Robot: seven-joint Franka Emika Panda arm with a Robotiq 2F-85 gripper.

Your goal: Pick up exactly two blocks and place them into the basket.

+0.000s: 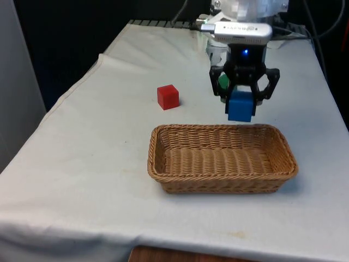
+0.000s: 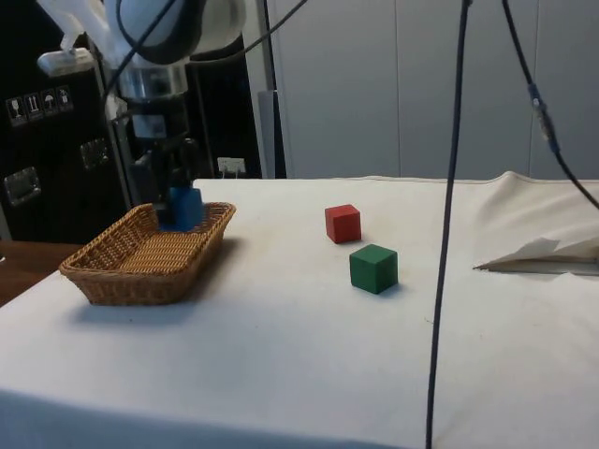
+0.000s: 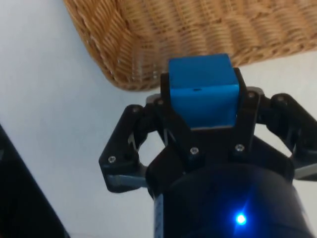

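My gripper [image 1: 240, 102] is shut on a blue block [image 1: 240, 107], holding it in the air just above the far rim of the wicker basket [image 1: 218, 183]. In the side view the blue block [image 2: 184, 208] hangs over the basket's [image 2: 140, 285] far end. The wrist view has the blue block [image 3: 200, 89] pinched between the fingers, with the basket's corner [image 3: 148, 39] beyond it. A red block [image 1: 168, 97] sits on the cloth past the basket, towards the front view's left. A green block [image 1: 223, 82] is partly hidden behind the gripper; the side view shows the green block [image 2: 373, 268] near the red block [image 2: 343, 224].
A black cable [image 2: 449, 187] hangs down through the side view. The cloth bunches into a fold [image 2: 543, 254] near the robot's base. Open cloth lies at the front view's left of the basket, up to the table edge [image 1: 71, 93].
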